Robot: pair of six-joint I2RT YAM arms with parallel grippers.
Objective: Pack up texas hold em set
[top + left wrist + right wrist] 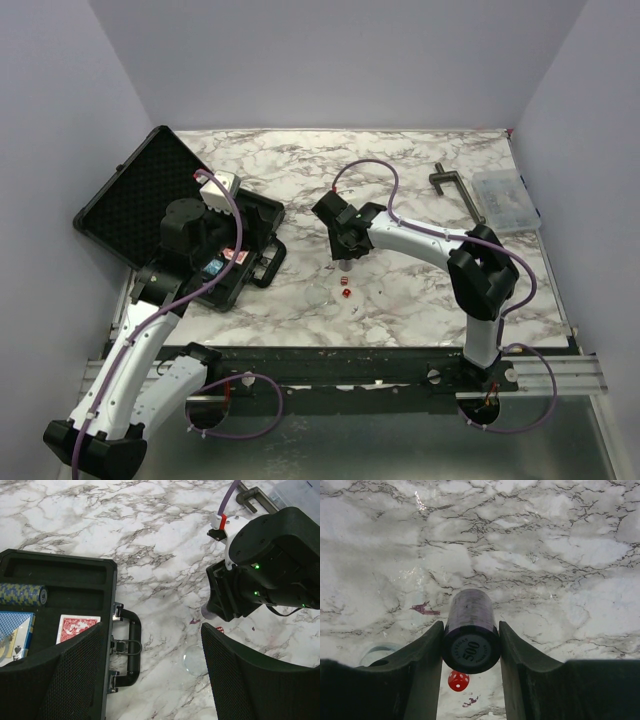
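Two pincers: downward-aimed right pincer point(470, 630) clamps chip stack point(469, 607), left pincer point(153, 628) gapes

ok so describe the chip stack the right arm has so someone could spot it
On the marble table, right of the open black case, the right arm reaches over the middle. Clamped between its fingers, standing upright, is a dark purple chip stack. Unlike the blue stack in the case, its end face reads 500.

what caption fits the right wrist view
Right claw gripping a stack of 500 chips near a red die on the marble table.
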